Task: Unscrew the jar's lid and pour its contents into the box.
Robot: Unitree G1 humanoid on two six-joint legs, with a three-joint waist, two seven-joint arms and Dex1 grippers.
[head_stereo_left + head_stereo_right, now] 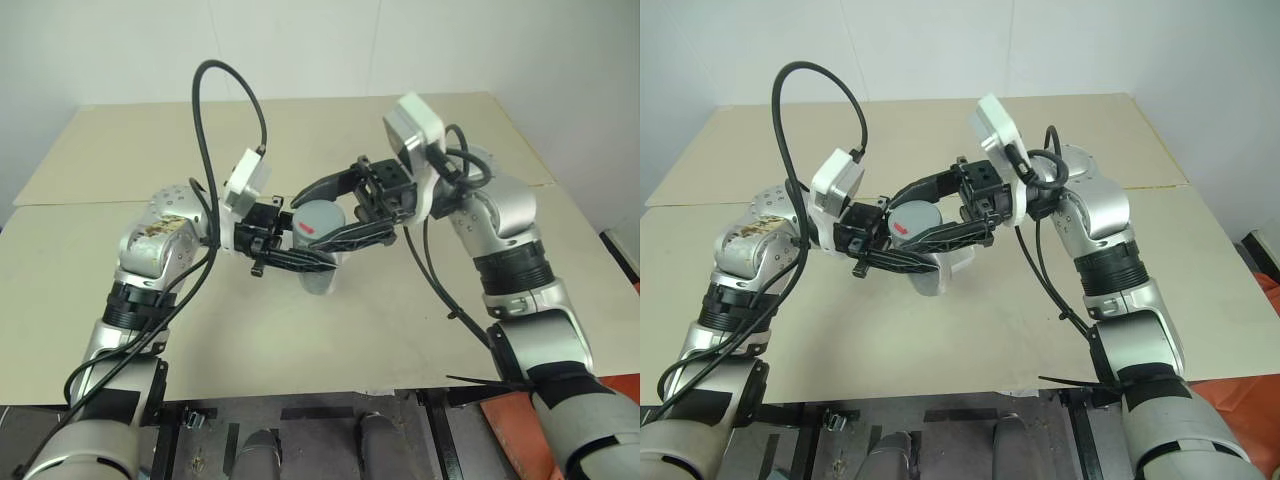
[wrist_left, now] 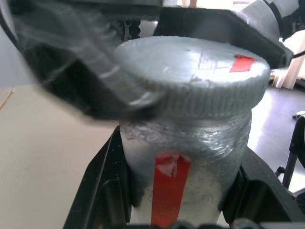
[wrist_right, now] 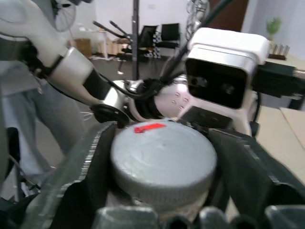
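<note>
**Lid still on, right fingers astride it**

The left gripper (image 1: 300,255) is clamped on the small silvery-grey cylindrical jar (image 2: 183,157), held upright above the beige table (image 1: 90,260). The round, flat silvery-grey lid (image 3: 163,160) sits on top, a red mark on it. The right gripper (image 1: 345,205) straddles the lid, fingers apart. To unscrew well, it should close squarely on the ribbed rim while the left hand keeps the jar steady.
</note>
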